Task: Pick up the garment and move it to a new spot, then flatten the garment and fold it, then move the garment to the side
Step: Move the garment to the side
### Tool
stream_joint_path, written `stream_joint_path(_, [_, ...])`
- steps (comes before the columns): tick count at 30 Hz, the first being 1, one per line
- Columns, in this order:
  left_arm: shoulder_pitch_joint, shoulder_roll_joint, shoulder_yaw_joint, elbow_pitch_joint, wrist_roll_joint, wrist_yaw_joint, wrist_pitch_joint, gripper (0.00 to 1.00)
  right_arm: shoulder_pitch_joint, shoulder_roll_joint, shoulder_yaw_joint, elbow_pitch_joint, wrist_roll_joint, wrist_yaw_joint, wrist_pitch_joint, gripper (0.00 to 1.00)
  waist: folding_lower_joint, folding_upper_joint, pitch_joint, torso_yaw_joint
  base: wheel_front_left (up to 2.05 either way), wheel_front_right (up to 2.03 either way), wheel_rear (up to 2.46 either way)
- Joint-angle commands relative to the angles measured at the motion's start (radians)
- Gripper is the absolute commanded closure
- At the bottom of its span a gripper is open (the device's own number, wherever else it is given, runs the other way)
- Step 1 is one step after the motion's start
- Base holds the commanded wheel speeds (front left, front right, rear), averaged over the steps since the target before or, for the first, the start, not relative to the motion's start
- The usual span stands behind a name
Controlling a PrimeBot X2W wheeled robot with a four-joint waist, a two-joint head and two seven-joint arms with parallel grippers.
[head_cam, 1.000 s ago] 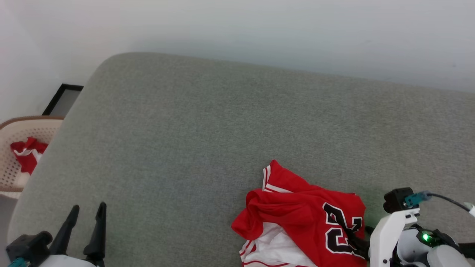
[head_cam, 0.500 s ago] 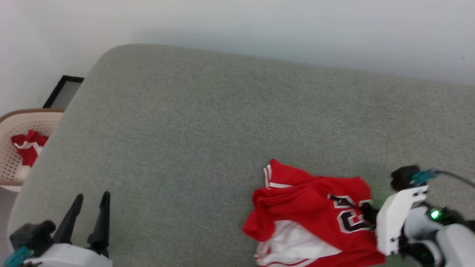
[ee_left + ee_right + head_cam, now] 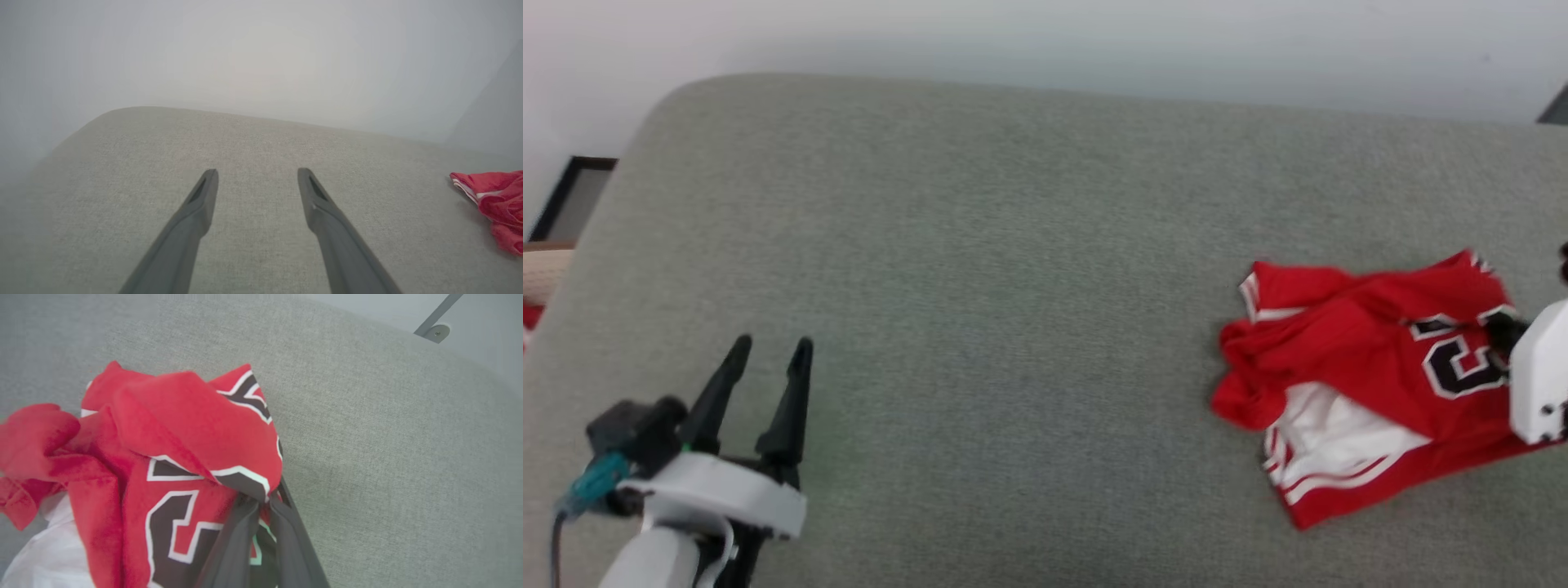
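The garment (image 3: 1347, 359) is a crumpled red jersey with white panels and black white-edged numerals, lying on the grey cushion (image 3: 1013, 245) at the right. My right gripper (image 3: 1503, 333) reaches it from the right edge, fingers shut on a red fold by the numerals. In the right wrist view the two dark fingers (image 3: 261, 500) pinch the garment (image 3: 171, 428), which bunches up above them. My left gripper (image 3: 772, 347) stands open over bare cushion at the lower left, nothing between its fingers (image 3: 257, 173). The garment's edge (image 3: 496, 200) shows far to its right.
A beige basket rim (image 3: 543, 273) and a black frame (image 3: 568, 192) sit beyond the cushion's left edge. A pale wall runs behind the cushion. A metal leg with a foot plate (image 3: 435, 330) stands past the far edge. Bare cushion lies between the grippers.
My right gripper has shut on the garment and pulled it right along the cushion, still crumpled. The head camera has shifted. The left gripper stays open and sits higher in view.
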Motion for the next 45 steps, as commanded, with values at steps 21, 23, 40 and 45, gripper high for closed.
stream_joint_path(21, [-0.239, 0.04, -0.19, -0.023, -0.001, -0.004, -0.002, 0.0, -0.228, -0.28, 0.072, 0.131, -0.083, -0.002, -0.223, 1.0, 0.0, 0.0, 0.168, -0.185, 0.0, 0.0, 0.0])
stream_joint_path(23, [-0.254, 0.043, -0.202, -0.024, -0.002, -0.004, -0.002, 0.0, -0.243, -0.291, 0.075, 0.151, -0.101, -0.002, -0.251, 1.0, 0.0, 0.0, 0.18, -0.198, 0.0, 0.0, 0.0])
stream_joint_path(40, [-0.337, 0.074, -0.265, -0.029, -0.018, -0.004, -0.002, 0.0, -0.312, -0.282, -0.013, 0.342, -0.271, -0.002, -0.403, 1.0, 0.0, 0.0, 0.265, -0.238, 0.0, 0.0, 0.0])
stream_joint_path(45, [-0.343, 0.074, -0.274, -0.026, -0.023, -0.004, -0.002, 0.0, -0.323, -0.232, -0.038, 0.405, -0.303, -0.002, -0.397, 1.0, 0.0, 0.0, 0.274, -0.232, 0.0, 0.0, 0.0])
